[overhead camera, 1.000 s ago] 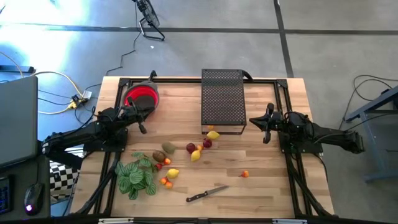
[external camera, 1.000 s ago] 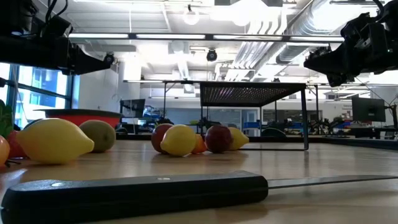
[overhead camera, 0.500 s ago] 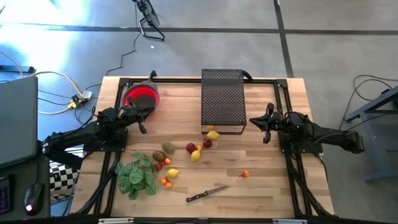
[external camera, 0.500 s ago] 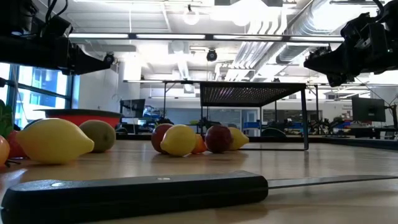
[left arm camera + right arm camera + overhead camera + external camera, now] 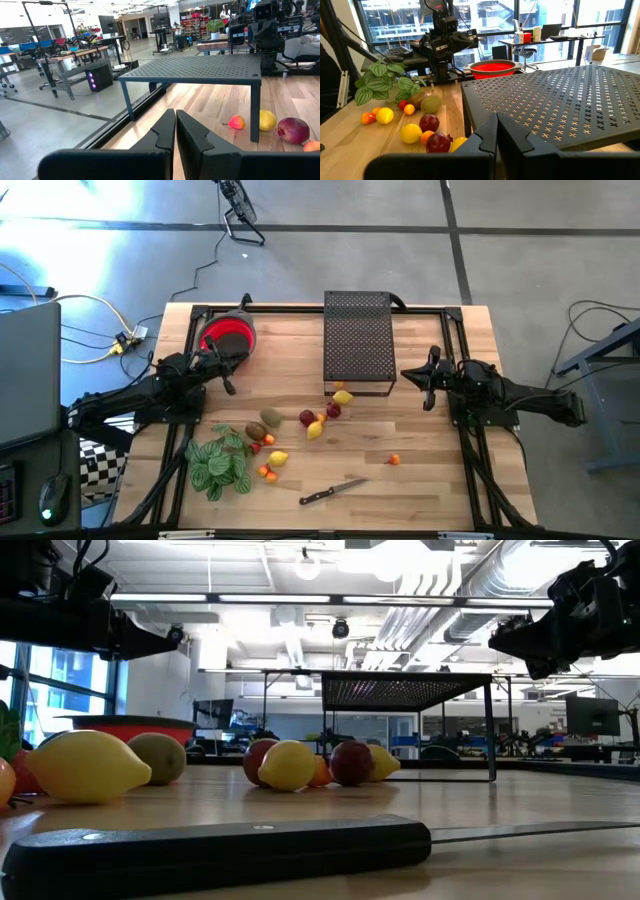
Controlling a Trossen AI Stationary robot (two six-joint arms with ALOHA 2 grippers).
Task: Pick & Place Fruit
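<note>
Nothing has changed over the last second — we see the same picture in every view, so both arms are waiting and no fruit is taken yet. The left tool (image 5: pixel 229 385) hangs just beside the red bowl (image 5: pixel 229 333) at the far left of the surface (image 5: pixel 420 470), its fingers pressed together on nothing. The right tool (image 5: pixel 428 393) hangs over the right side, near the black perforated rack (image 5: pixel 358 340), fingers also pressed together and empty.

The fruit lies loose on the wood, none in the bowl as far as we can see. A lemon (image 5: pixel 343 397) sits at the near edge of the rack; a dark red apple (image 5: pixel 333 411), another apple (image 5: pixel 307 418) and a second lemon (image 5: pixel 314 430) make a small group just in front of it. A kiwi (image 5: pixel 270 418) and a green pear (image 5: pixel 256 430) lie closer to the green striped plant (image 5: pixel 219 463), with a third lemon (image 5: pixel 278 459) beside it. One small orange fruit (image 5: pixel 394 460) lies alone, well apart, and the knife (image 5: pixel 331 492) rests near the front edge.

We judge the task is at its start — a tool must first spread its fingers and go down to a piece.
</note>
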